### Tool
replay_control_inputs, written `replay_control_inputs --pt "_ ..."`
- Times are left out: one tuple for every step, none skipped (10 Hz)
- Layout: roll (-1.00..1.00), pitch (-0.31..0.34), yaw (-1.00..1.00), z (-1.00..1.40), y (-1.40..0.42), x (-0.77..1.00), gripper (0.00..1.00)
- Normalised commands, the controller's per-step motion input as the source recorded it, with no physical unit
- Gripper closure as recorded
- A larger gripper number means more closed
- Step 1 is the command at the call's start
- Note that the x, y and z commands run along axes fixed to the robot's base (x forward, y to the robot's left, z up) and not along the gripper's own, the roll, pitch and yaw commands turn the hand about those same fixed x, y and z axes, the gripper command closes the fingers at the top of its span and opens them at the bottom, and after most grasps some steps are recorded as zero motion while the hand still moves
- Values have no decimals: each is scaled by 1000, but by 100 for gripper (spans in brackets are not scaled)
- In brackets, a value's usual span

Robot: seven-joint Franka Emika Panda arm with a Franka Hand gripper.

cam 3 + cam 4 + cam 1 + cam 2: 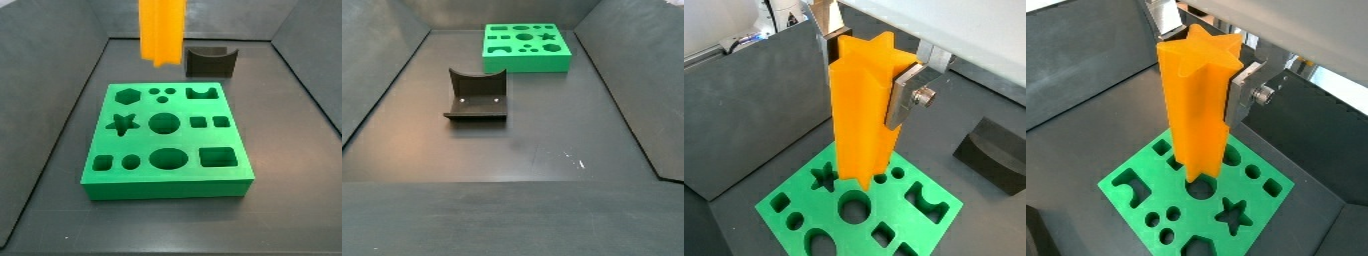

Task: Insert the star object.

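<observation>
One silver-plated finger (902, 97) of the two-finger gripper (1220, 85) presses flat against the tall bright orange plastic star object (1196, 110); the opposite finger is partly hidden behind it, so the jaws appear clamped on the prism. The star object hangs upright, clear above the green plastic block with shaped cut-outs (166, 138), its lower end over the block's rear portion. The block rests on a dark grey matte floor (516, 150) bounded by dark sloping walls. A dark grey block with a curved notch (210, 60) stands behind the green block.
</observation>
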Motion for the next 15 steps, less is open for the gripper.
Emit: replay_control_inputs --pt "0 -17 0 -3 0 -9 100" --pt "-229 -79 0 -580 0 -117 100" --pt "-157 -157 0 -609 0 -523 100" --pt "-11 -86 0 -757 -54 -560 100" --pt "0 -31 0 -766 -71 -466 100" --pt "0 -53 9 -757 -69 -431 100" --pt "27 -20 66 -637 -211 -269 100" --pt "94 0 77 -526 -294 -111 100" --pt "93 19 86 -469 -246 -11 100" --pt "37 51 80 -354 -163 0 100" --pt "-13 0 23 -46 0 -34 100" --pt "0 -26 0 -6 0 0 100" --pt "60 -49 191 -243 0 0 100" --pt "131 -20 280 -291 0 0 100" --pt "94 0 260 -234 0 23 100"
